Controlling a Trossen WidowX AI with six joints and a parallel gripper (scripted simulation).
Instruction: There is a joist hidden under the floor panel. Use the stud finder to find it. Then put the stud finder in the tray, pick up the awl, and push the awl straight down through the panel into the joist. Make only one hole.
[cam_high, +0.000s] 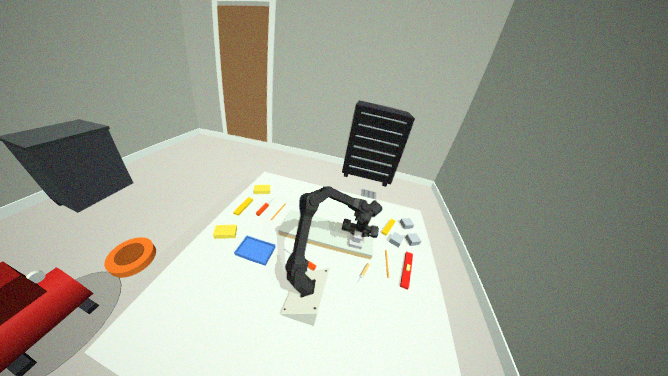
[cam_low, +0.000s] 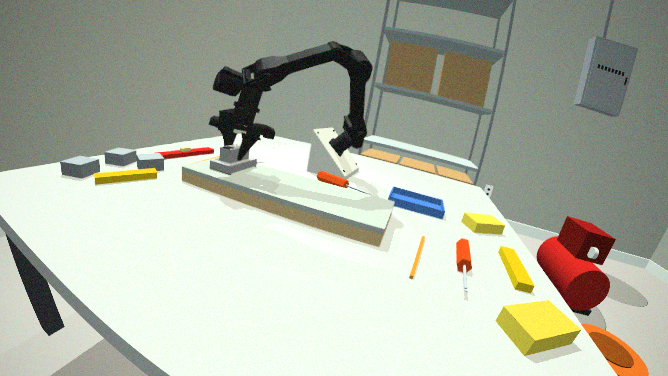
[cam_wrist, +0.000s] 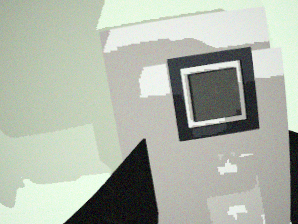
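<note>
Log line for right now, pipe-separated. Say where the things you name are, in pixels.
gripper (cam_high: 361, 233) (cam_low: 241, 150): shut on stud finder (cam_high: 355, 242) (cam_low: 233, 162) (cam_wrist: 135, 95) | finder: at one end of panel (cam_high: 320, 235) (cam_low: 320, 198) | tray (cam_high: 255, 251) (cam_low: 417, 204): empty
</note>
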